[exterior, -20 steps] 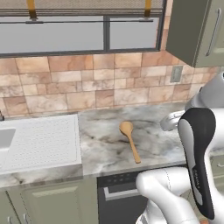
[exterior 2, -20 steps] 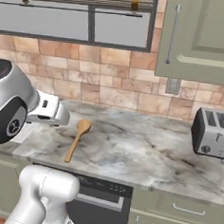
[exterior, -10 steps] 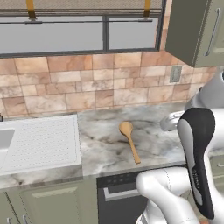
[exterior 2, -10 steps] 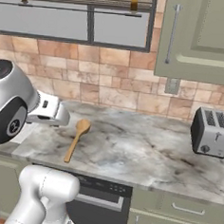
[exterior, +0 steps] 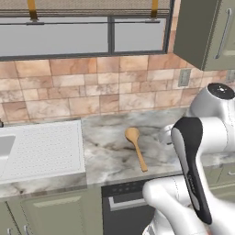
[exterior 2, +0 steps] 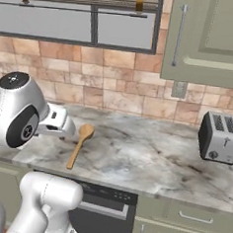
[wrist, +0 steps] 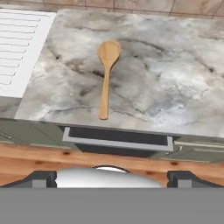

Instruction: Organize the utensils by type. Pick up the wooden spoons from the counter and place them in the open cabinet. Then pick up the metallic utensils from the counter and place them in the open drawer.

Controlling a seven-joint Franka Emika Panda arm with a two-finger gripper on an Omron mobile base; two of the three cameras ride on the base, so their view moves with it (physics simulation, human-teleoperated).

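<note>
Wooden spoon [wrist: 105, 74] lies on bare counter [wrist: 175, 87] (handle toward front edge), jaws apart.

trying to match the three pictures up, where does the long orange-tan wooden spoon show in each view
Left base view: the long orange-tan wooden spoon lies right of centre on the grey-white marbled counter, bowl toward the tile wall.
Right base view: left of centre, beside the arm.
Hand view: upper middle, bowl at the top.
Shared landmark: the spoon's handle end points at the dark oven panel under the counter's front edge.
</note>
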